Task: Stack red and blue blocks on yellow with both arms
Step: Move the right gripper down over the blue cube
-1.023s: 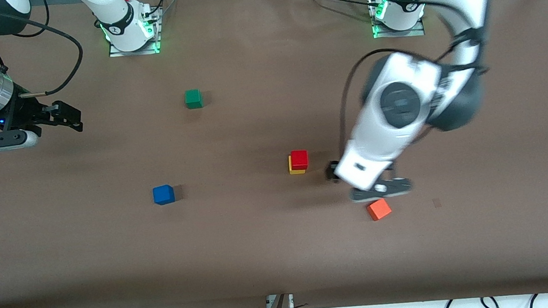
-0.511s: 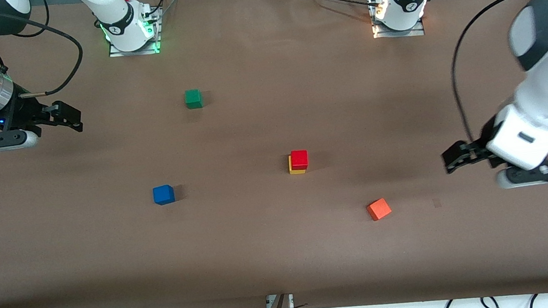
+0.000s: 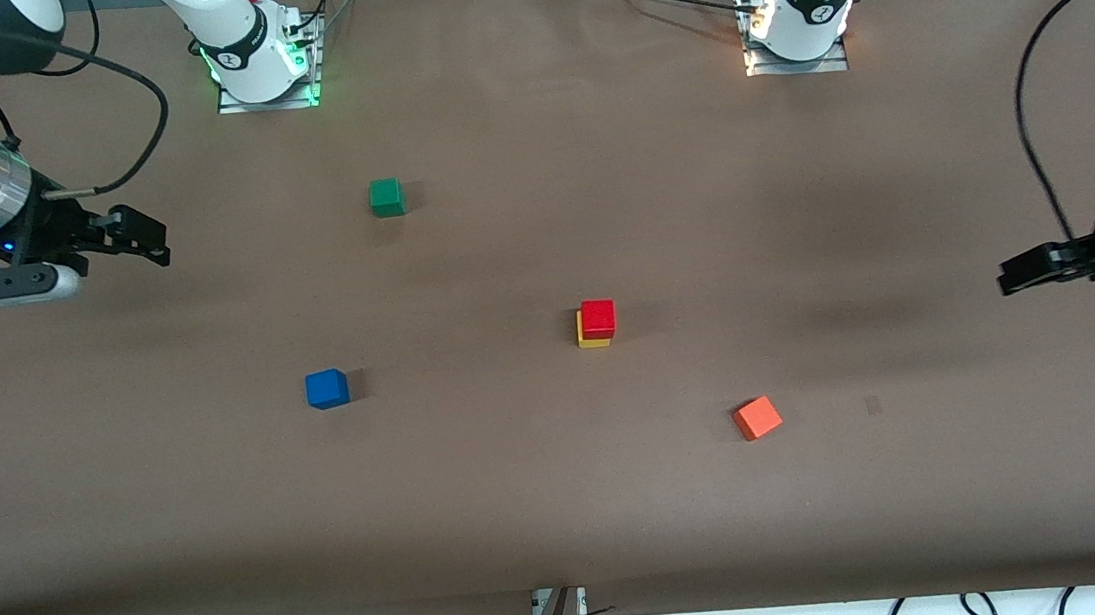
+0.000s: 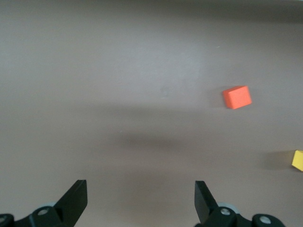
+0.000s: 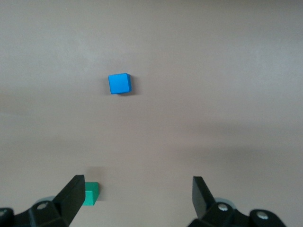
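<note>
The red block (image 3: 598, 318) sits on the yellow block (image 3: 591, 341) near the middle of the table. The blue block (image 3: 326, 388) lies alone on the table toward the right arm's end; it also shows in the right wrist view (image 5: 119, 83). My left gripper (image 3: 1017, 274) is open and empty, up over the table at the left arm's end; its wrist view (image 4: 140, 201) catches an edge of the yellow block (image 4: 298, 160). My right gripper (image 3: 144, 241) is open and empty, up over the right arm's end of the table; in its wrist view (image 5: 137, 198) the blue block and part of the green cube show.
A green cube (image 3: 386, 196) lies toward the arms' bases, also in the right wrist view (image 5: 92, 194). An orange-red cube (image 3: 757, 418) lies nearer the front camera than the stack, also in the left wrist view (image 4: 237, 97). The two arm bases (image 3: 260, 59) (image 3: 793, 18) stand at the table's back edge.
My left arm has swung away from beside the stack, past the orange-red cube, out to the left arm's end of the table. The right arm has barely moved.
</note>
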